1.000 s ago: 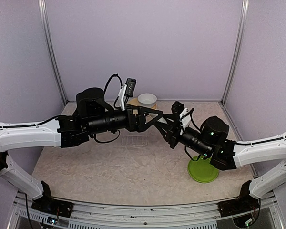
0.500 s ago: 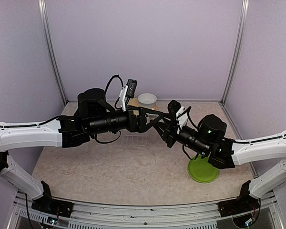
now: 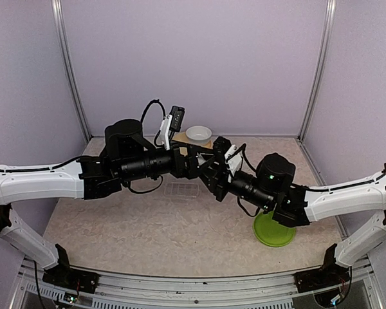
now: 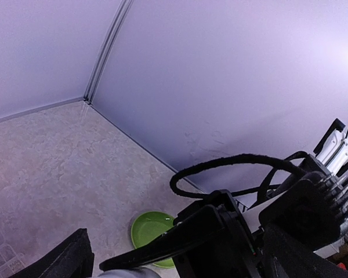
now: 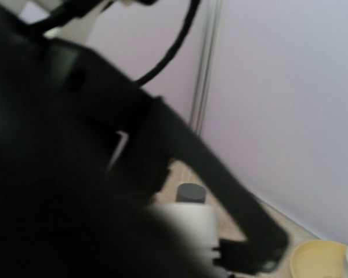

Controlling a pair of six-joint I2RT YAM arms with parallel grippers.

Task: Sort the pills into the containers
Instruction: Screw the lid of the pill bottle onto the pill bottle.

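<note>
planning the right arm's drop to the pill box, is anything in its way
The left gripper, fingers spread, crosses the right gripper in the top view, just beyond the pill box; whether they touch is unclear. Nothing else shows between.

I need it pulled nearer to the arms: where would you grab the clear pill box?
Probably its near long wall, from straight above. The pill box lies flat on the table, so its sides offer little height; one finger inside a compartment and one outside could pinch that wall. Nothing covers its near side in the top view.
</note>
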